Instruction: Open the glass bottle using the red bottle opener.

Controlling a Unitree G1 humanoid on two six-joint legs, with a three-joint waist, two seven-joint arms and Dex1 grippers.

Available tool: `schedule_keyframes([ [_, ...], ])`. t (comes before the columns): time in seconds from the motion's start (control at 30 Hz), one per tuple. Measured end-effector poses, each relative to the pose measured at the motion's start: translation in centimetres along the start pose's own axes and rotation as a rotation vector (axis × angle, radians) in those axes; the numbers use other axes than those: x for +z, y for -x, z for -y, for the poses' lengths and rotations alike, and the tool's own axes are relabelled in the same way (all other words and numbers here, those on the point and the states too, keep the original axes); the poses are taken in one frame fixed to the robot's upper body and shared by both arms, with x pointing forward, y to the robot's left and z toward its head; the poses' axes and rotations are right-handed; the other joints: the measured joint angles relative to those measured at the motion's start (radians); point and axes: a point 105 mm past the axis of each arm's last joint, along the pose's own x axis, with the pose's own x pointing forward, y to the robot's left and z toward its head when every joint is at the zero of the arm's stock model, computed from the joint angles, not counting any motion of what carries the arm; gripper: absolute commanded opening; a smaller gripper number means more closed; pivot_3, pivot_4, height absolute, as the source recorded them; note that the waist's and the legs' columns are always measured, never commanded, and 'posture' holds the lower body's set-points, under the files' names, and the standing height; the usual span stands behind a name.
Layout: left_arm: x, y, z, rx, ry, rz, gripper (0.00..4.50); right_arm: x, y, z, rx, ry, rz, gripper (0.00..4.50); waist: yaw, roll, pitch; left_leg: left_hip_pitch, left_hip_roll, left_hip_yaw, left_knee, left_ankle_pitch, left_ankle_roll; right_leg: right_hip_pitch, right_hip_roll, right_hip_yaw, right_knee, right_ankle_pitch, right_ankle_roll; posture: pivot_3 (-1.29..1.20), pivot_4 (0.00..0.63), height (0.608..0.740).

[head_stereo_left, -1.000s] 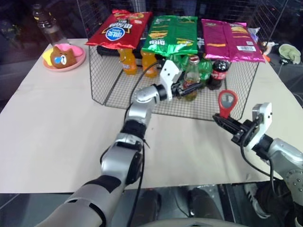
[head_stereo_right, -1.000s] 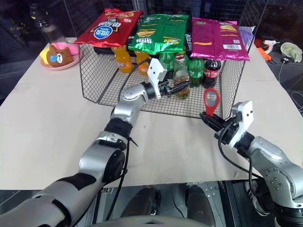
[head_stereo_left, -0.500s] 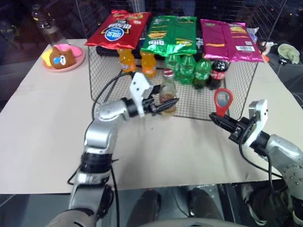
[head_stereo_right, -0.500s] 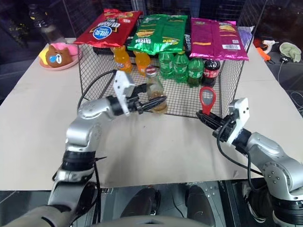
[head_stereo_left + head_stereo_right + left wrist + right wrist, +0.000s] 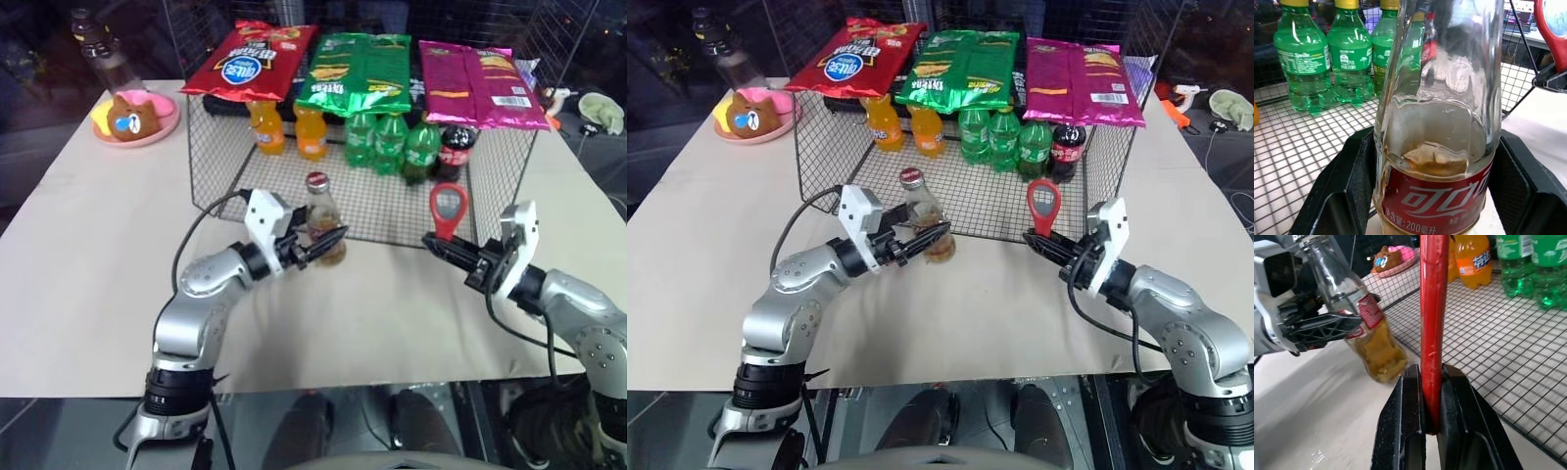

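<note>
Since the earlier pictures the left gripper [image 5: 328,240] has been pulling the glass bottle [image 5: 323,220] back out of the wire basket [image 5: 206,157], and the bottle is now hanging in front of the basket's near edge, over the bench [image 5: 88,245]. Its two black fingers [image 5: 1352,181] are clasping the bottle across the red label, one on each side, and the bottle is standing nearly upright with its cap on and amber liquid low in the body. To the bottle's right, well apart from it, the right gripper [image 5: 438,240] is pinching the handle of the red bottle opener [image 5: 448,209] between fingers pressed together, the ring head pointing up at about the height of the bottle's cap. Behind the bottle, inside the basket, two orange bottles [image 5: 266,127], three green bottles [image 5: 390,147] and a dark cola bottle [image 5: 456,149] are standing in a row. Three chip bags [image 5: 358,69] are lying across the basket's top. Far to the bottle's left, a pink plate [image 5: 157,127] is carrying a brown bear toy [image 5: 127,117].
</note>
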Motion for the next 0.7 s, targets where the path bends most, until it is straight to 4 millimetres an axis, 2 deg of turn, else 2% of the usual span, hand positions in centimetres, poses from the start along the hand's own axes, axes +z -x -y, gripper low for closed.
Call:
schedule_keyframes([
  [0.4, -1.2, 0.4, 0.6, 0.005, -0.004, -0.018, 2.59, -0.1, 0.0, 0.0, -0.004, 0.000, -0.004, 0.00, -0.001, 0.000, 0.000, 0.000, 0.000, 0.000, 0.000, 0.000, 0.000, 0.000, 0.000, 0.000, 0.000, 0.000, 0.000, 0.00, 0.150, 0.740],
  [0.47, -1.3, 0.4, 0.6, 0.004, -0.003, -0.016, 3.61, -0.1, 0.0, 0.1, -0.005, 0.000, -0.004, 0.00, -0.001, 0.000, 0.000, 0.000, 0.000, 0.000, 0.000, 0.000, 0.000, 0.000, 0.000, 0.000, 0.000, 0.000, 0.000, 0.00, 0.150, 0.740],
  [0.53, -1.3, 0.4, 0.7, 0.005, 0.000, -0.013, 4.44, -0.2, 0.0, 0.1, -0.008, -0.001, -0.005, 0.00, -0.001, 0.000, 0.000, 0.000, 0.000, 0.000, 0.000, 0.000, 0.000, 0.000, 0.000, 0.000, 0.000, 0.000, 0.000, 0.00, 0.150, 0.740],
  [0.7, -1.1, 0.4, 0.6, 0.009, -0.001, -0.005, 4.44, -0.2, 0.0, 0.1, -0.009, -0.002, -0.003, 0.00, -0.001, 0.000, 0.000, 0.000, 0.000, 0.000, 0.000, 0.000, 0.000, 0.000, 0.000, 0.000, 0.000, 0.000, 0.000, 0.00, 0.150, 0.740],
])
